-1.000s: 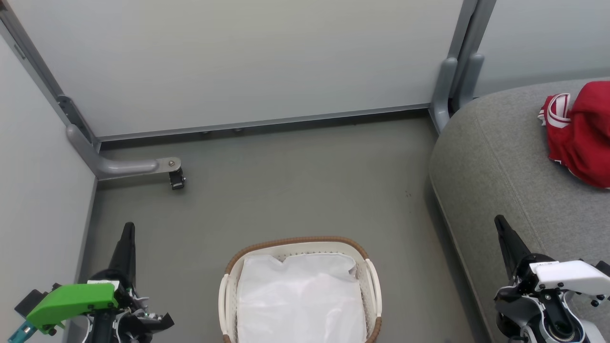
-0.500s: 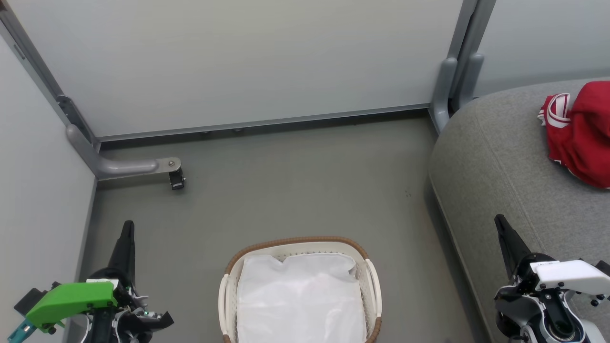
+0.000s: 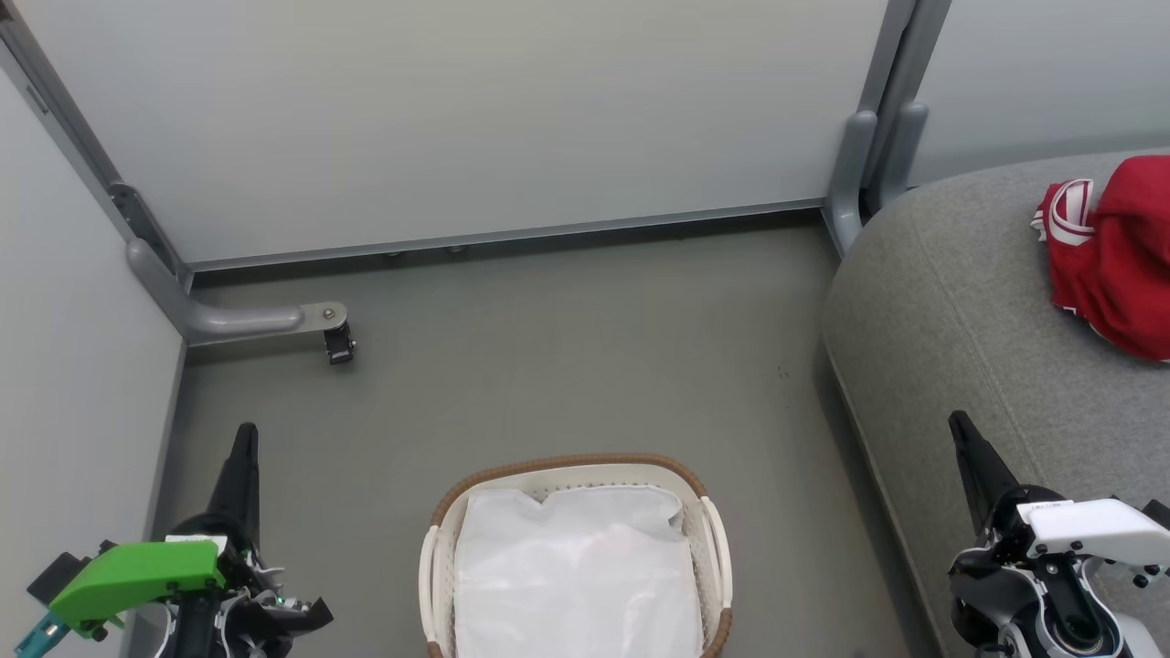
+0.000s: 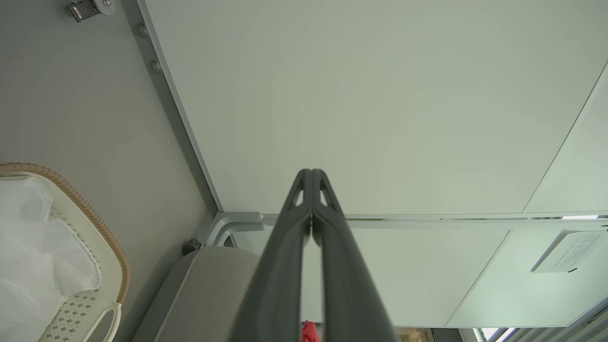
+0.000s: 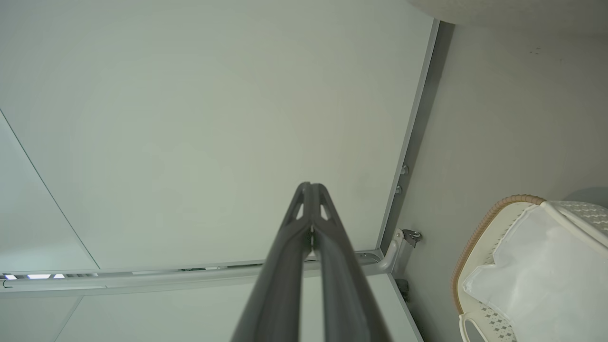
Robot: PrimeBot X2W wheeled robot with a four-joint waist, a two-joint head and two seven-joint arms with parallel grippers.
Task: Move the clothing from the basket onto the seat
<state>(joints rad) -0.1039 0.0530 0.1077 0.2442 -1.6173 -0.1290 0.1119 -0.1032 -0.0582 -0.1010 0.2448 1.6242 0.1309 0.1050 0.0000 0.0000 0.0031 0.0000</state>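
Head view: red clothing [image 3: 1115,274] is lying on the seat [image 3: 951,320]; the basket [image 3: 567,460] is showing just white liner [image 3: 576,567]. Left wrist: left tool [image 4: 311,173] is pinching shut, empty. Right wrist: right tool [image 5: 311,186] likewise. Reaching in risks snagging the white liner.

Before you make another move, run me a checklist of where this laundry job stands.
1. The clothing on the seat: ok. A red bundle lies on the cushion, partly past the picture's edge.
2. The basket emptied of it: ok for what shows. The white liner cloth lies in it, with no red on top.
3. Under the liner, and at the basket's near end cut off by the head view: cannot tell.
4. The left gripper free: ok, fingers shut on nothing.
5. The right gripper free: ok, fingers shut on nothing.
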